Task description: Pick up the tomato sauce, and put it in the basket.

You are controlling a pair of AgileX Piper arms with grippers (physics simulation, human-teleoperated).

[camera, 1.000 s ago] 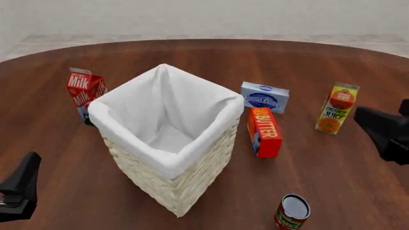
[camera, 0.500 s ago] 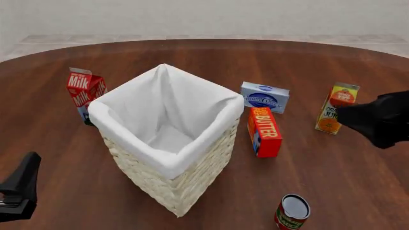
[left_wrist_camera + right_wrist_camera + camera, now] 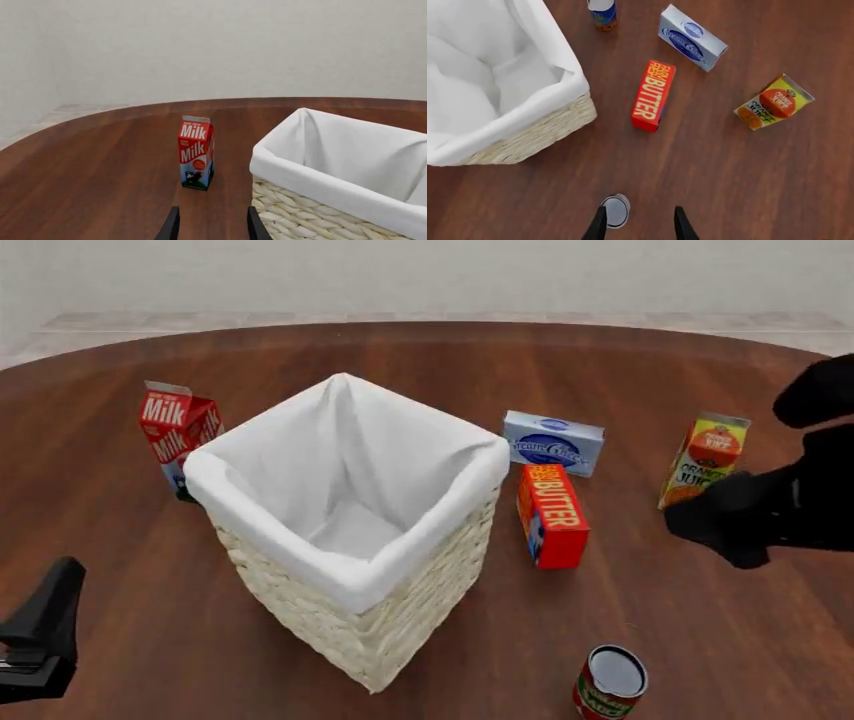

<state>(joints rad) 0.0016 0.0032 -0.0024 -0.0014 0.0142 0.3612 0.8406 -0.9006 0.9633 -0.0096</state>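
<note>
Black right gripper (image 3: 635, 224) above tomato sauce (image 3: 615, 210), seemingly.

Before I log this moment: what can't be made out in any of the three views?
- Right pincer: front view shows only a dark arm; right wrist view cuts its fingers off at the edge.
- Left pincer: only its fingertips show in the left wrist view.
- Tomato sauce can: its lower part is cut off by the front view's edge.
- Basket: its floor is hidden under white cloth.

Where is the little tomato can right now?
The tomato sauce stands on the table's near edge in the front view, right of the basket, nearer than the butter box.
</note>
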